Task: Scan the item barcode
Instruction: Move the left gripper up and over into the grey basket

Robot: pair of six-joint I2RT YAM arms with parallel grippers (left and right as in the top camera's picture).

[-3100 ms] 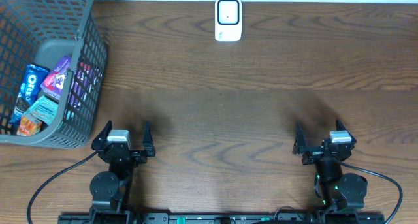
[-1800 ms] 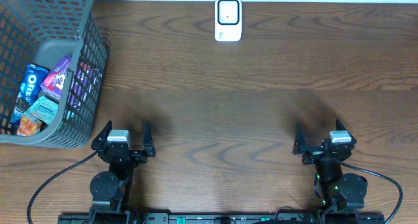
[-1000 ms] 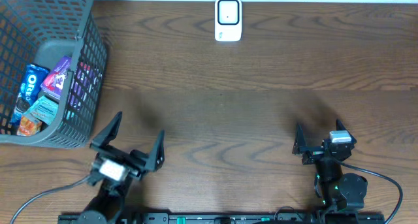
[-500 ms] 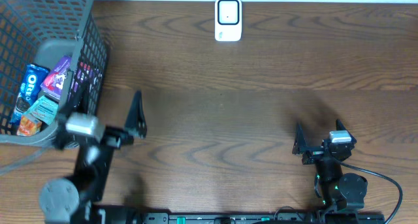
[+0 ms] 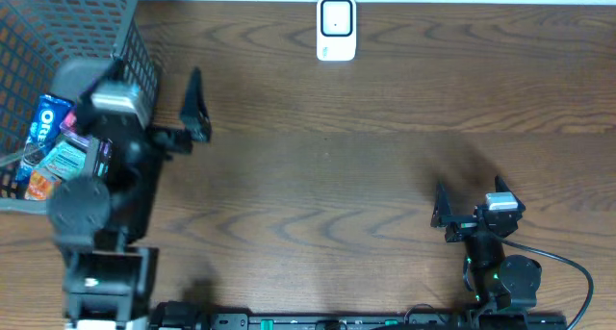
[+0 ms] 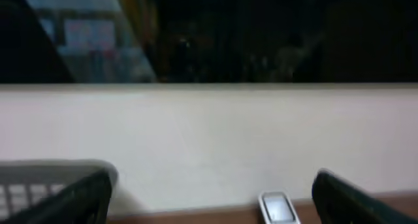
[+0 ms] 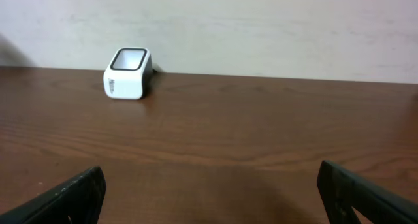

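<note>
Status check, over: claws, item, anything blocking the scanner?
Left claw open, empty, raised by basket. Right claw open, empty, low at near edge. Snack packs in basket, none picked. Scanner at far edge, nothing blocking it.

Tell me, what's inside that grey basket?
Snack packets: a blue Oreo pack, a teal packet and an orange one. The left arm hangs over the basket, covering whatever else lies inside.
</note>
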